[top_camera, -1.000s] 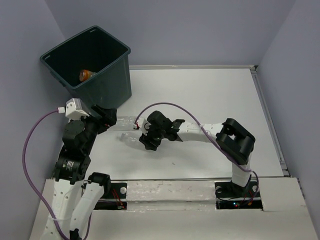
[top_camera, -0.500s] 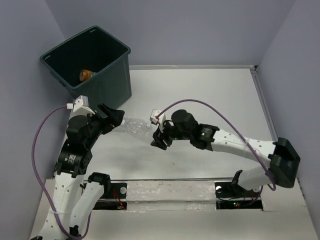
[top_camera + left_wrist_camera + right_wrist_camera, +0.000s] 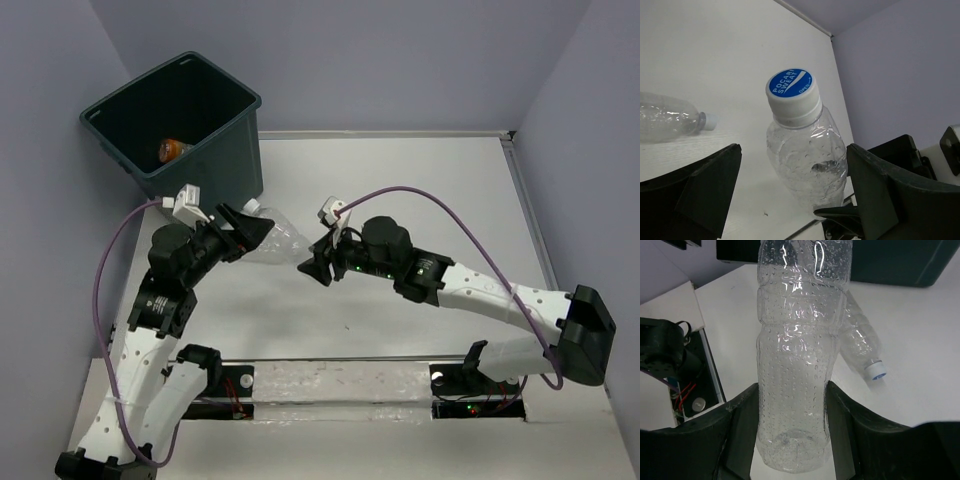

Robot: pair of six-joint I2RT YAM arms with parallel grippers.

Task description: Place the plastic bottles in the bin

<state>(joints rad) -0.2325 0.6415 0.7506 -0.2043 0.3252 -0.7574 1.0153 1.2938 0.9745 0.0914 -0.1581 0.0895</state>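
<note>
The right fingers (image 3: 740, 440) clamp the base of a clear bottle (image 3: 795, 365) whose blue-capped end sits between the wide-spread left fingers (image 3: 885, 195), apparently untouched.

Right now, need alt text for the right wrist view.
A clear bottle, beaded with droplets, fills the middle, clamped near its base by the right end effector, with a dark finger on each side. Behind it a second bottle lies on the white table, cap toward the lower right.
</note>
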